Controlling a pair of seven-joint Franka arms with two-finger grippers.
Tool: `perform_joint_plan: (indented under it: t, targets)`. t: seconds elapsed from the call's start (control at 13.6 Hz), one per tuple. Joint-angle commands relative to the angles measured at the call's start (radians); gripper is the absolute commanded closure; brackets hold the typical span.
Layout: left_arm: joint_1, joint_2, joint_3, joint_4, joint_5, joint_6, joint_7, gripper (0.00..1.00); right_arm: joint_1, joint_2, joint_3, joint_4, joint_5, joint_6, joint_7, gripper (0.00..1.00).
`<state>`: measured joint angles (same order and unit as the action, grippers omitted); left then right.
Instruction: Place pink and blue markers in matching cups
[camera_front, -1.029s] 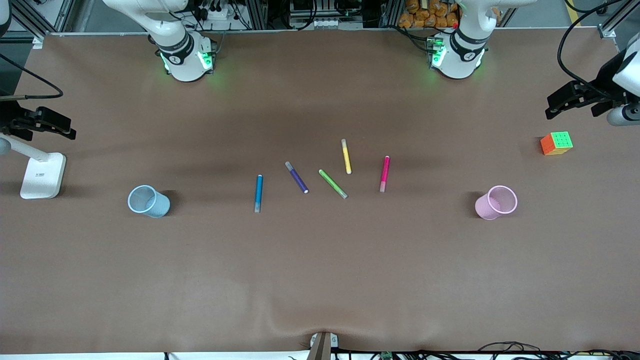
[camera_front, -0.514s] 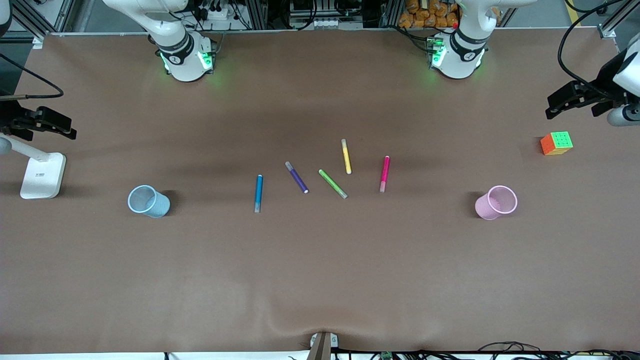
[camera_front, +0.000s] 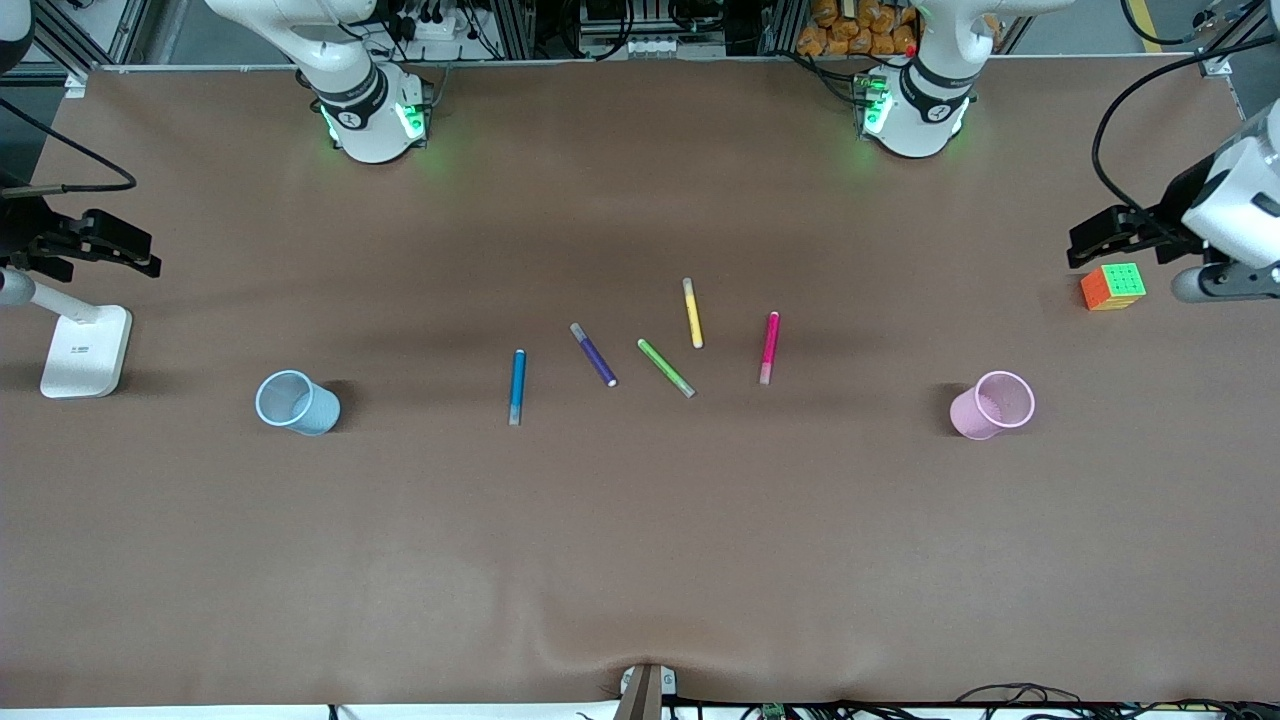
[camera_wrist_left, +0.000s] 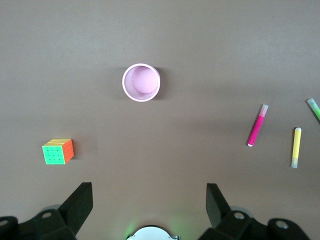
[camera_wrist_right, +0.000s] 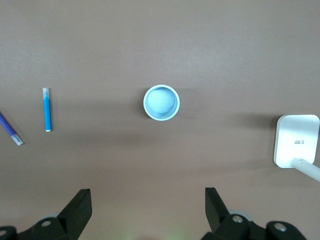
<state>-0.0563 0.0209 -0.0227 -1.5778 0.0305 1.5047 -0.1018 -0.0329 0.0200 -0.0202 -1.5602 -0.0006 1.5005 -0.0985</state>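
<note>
Five markers fanned out at mid-table, taken here around the green marker (camera_front: 666, 368) as landmark. Blue marker (camera_front: 517, 386) flat on the brown table (camera_front: 640, 560), well toward the right arm's end from the green marker, with the dark purple marker (camera_front: 593, 354) between the two. Pink marker (camera_front: 769, 347) flat as well, toward the left arm's end from the green marker, near it but not touching. Yellow marker (camera_front: 692, 312) just beside the green marker, farther from the front camera. Pale blue cup (camera_front: 297, 402) upright, well apart from the green marker toward the right arm's end; pale pink cup (camera_front: 991, 404) upright, well apart toward the left arm's end. Both cups holding nothing. Colourful cube (camera_front: 1113, 286) past the pink cup at the left arm's end; white lamp base (camera_front: 86, 350) past the blue cup at the right arm's end. Left gripper (camera_wrist_left: 149, 207) up over the cube's end of the table, spread wide, holding nothing. Right gripper (camera_wrist_right: 148, 210) up over the table near the blue cup, likewise spread wide and gripping nothing.
</note>
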Motion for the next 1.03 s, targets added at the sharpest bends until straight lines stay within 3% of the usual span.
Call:
perform_joint_plan:
  t: [0.0,0.96]
  targets:
    - [-0.01,0.019,-0.005,0.029,0.0,-0.018,0.001,0.0,-0.005,-0.012,0.0,-0.006,-0.002,-0.009,-0.009,0.0]
    - [-0.019,0.011,-0.003,0.027,0.009,-0.038,-0.018,0.0,0.036,0.005,0.002,-0.018,-0.002,0.032,0.002,0.0]
